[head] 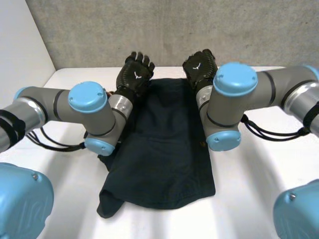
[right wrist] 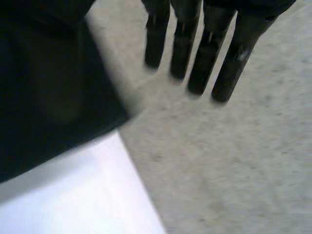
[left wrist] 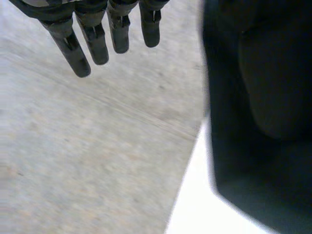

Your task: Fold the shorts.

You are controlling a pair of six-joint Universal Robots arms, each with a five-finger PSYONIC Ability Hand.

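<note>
One pair of shorts (head: pixel 162 149), on white table (head: pixel 251 196)

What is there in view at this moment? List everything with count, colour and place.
shorts: one, dark blue-green, spread on the table between the two arms.
table: one, white, under the shorts.
wall: one, grey and rough, behind the table's far edge.
left arm: one, grey with light-blue caps, beside the shorts.
right arm: one, same colours, on the other side of the shorts.
left hand: one, black, at the shorts' far left corner, fingers straight, holding nothing.
right hand: one, black, at the far right corner, fingers straight, holding nothing.
</note>
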